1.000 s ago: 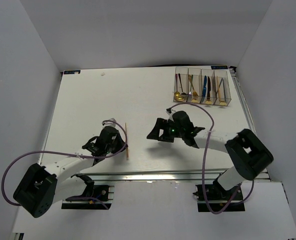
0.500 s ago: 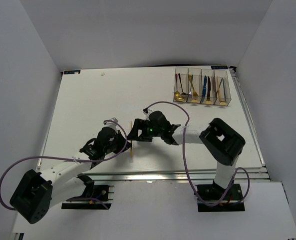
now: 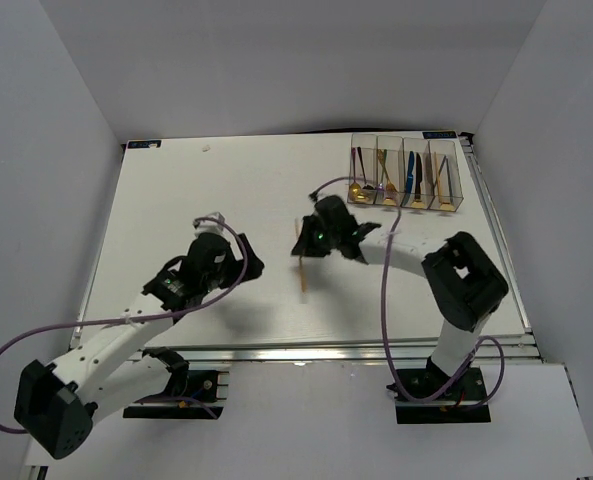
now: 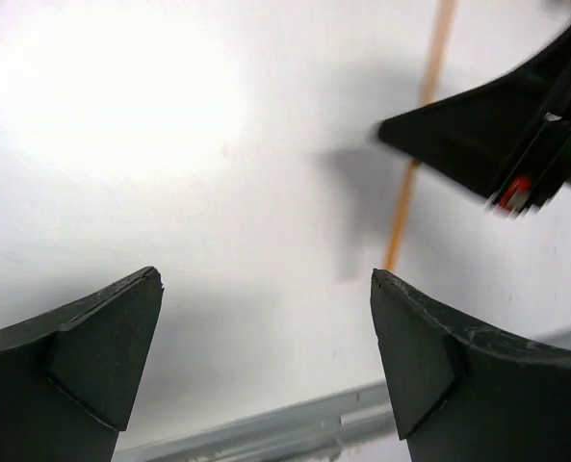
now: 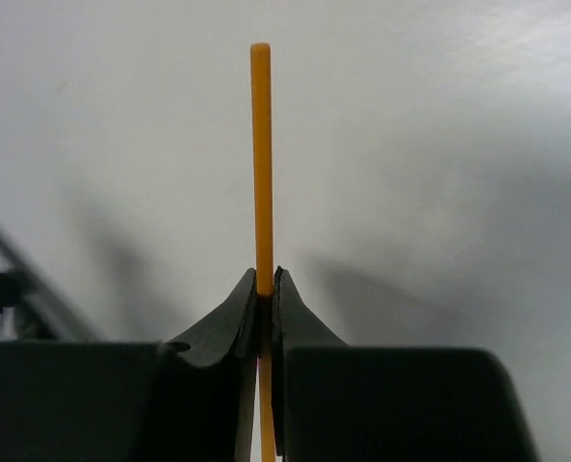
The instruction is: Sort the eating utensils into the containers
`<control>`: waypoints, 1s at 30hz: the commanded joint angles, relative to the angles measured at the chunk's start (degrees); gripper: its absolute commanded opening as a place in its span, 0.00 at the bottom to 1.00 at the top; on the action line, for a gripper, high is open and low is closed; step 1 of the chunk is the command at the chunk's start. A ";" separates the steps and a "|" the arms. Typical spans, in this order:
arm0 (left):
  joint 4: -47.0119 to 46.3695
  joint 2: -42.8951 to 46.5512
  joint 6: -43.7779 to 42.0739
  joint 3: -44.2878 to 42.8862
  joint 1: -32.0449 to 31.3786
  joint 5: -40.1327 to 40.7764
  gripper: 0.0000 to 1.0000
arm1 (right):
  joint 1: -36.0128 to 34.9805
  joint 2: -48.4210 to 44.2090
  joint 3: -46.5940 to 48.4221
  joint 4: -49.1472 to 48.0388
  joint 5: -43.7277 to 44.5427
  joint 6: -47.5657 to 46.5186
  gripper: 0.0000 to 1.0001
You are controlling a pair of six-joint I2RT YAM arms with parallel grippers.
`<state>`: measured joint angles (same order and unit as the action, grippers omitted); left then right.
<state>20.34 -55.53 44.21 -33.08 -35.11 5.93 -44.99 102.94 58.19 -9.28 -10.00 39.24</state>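
passed from left arm to right within the last second, the orange chopstick [image 5: 260, 164] hangs above the middle of the table [image 3: 176, 200], pinched in the clenched right gripper [image 5: 264, 289], its long axis in line with the fingers. the containers [image 3: 428, 145] lie side by side, far right. the right arm, bent, is nearer them. the left gripper [image 4: 266, 279] gapes, released.

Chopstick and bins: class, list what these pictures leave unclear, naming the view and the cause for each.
- Chopstick, right wrist view: lower end hidden between the fingers of the right gripper and cut off by the bottom edge.
- Chopstick, left wrist view: top cut off by the upper edge; middle hidden by the blurred right gripper.
- Bins, top view: too small to count the pieces in each.
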 commanded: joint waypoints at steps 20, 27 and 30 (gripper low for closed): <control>21.23 12.82 -15.03 -15.87 -0.22 26.32 0.98 | 42.53 20.71 62.29 45.26 35.13 -36.15 0.00; 22.55 10.70 -13.80 -16.49 -2.68 26.94 0.98 | 43.76 26.87 65.63 36.26 38.55 -36.95 0.00; 22.20 12.89 -13.79 -16.14 -3.03 26.67 0.98 | 44.38 30.04 69.84 36.35 37.95 -38.89 0.00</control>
<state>42.48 -45.19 29.91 -48.69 -37.71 31.16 -1.50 131.70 122.39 31.09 26.06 3.25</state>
